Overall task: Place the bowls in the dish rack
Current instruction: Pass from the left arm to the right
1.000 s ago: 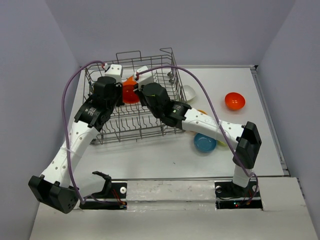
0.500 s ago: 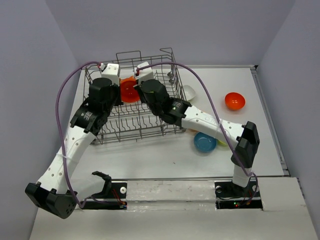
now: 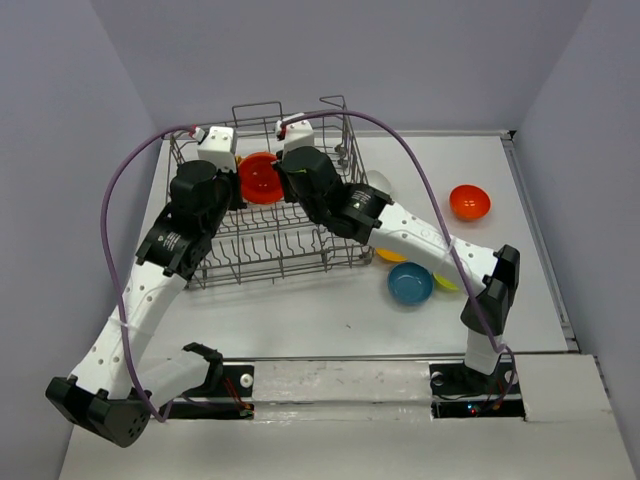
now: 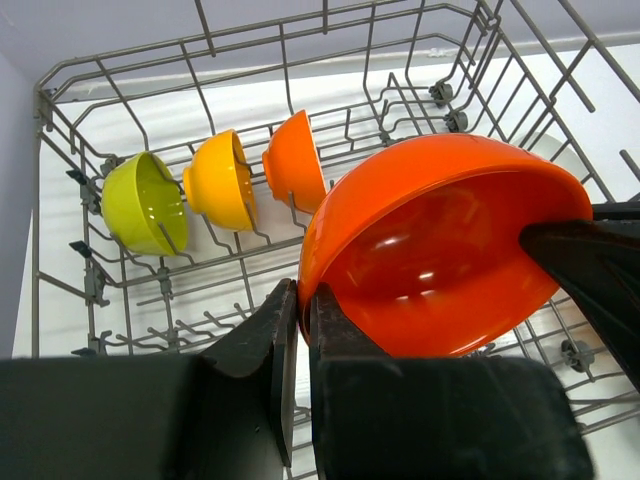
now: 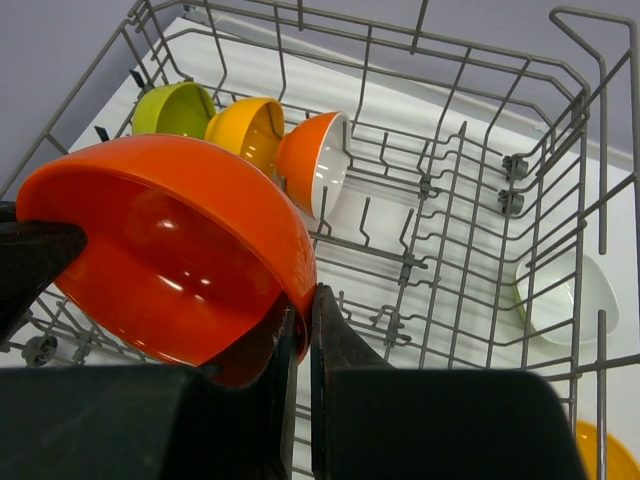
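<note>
Rims first: my left pincer (image 4: 303, 300) is clamped tight on the left lip of the red-orange bowl (image 4: 440, 250). My right pincer (image 5: 303, 300) is pinched shut on the opposite lip. The bowl hangs tilted between the two, over the far half of the dish rack (image 3: 270, 250).

Along the rack's far left, a lime green bowl (image 4: 145, 200), an orange-yellow bowl (image 4: 222, 180) and an orange bowl (image 4: 295, 172) stand on edge close together in one row. The tine rows under the held bowl and to its right are open.

Outside the rack's right wall, a white bowl (image 5: 565, 295) lies just beside the wire. Further out on the white worktop (image 3: 300, 320) sit a teal bowl (image 3: 410, 284) and another red-orange bowl (image 3: 469, 201), which is well apart towards the right edge.

Plain pale violet walls close in the worktop on the left, far and right sides.
</note>
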{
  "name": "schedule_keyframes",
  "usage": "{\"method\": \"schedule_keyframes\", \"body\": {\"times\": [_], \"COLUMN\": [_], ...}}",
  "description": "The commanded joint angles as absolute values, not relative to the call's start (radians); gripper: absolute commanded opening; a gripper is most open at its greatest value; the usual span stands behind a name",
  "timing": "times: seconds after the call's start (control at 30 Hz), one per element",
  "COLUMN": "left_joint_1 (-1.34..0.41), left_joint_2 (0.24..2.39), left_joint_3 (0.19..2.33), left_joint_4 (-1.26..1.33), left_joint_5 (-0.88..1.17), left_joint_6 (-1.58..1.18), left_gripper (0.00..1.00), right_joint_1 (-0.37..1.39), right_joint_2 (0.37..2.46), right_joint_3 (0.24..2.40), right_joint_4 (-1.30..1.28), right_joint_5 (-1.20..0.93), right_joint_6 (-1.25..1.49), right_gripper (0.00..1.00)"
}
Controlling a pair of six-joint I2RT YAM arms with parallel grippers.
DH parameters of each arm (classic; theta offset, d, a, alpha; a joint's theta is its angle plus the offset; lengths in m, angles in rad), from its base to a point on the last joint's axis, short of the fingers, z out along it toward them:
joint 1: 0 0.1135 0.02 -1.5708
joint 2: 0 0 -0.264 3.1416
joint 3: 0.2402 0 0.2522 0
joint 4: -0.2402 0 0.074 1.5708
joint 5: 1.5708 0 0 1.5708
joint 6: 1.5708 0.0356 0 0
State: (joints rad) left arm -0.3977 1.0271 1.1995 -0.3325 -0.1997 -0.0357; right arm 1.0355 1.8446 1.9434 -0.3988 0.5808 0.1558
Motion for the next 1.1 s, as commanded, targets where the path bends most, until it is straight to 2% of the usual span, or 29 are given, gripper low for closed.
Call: {"method": "schedule_keyframes", "body": {"times": [0.0,0.03,0.37,0.73,1.07], "left_joint_1": [-0.388,-0.388,-0.388,-0.388,-0.388], "left_joint_2": [1.003,1.002,0.991,0.999,0.991], "left_joint_3": [1.175,1.174,1.157,1.157,1.138], "left_joint_4": [-0.299,-0.299,-0.284,-0.282,-0.27], "left_joint_5": [-0.233,-0.241,-0.247,-0.242,-0.284], "left_joint_6": [-0.044,-0.044,-0.051,-0.052,-0.061], "left_gripper": [0.03,0.07,0.13,0.26,0.28], "right_joint_1": [1.045,1.045,1.045,1.045,1.045], "right_joint_2": [1.822,1.824,1.827,1.822,1.825], "right_joint_3": [2.055,2.065,2.123,2.143,2.149], "right_joint_4": [-0.412,-0.431,-0.508,-0.525,-0.543], "right_joint_5": [0.575,0.572,0.566,0.577,0.577], "right_joint_6": [0.245,0.253,0.31,0.319,0.35], "right_gripper": [0.01,0.01,0.01,0.01,0.01]}}
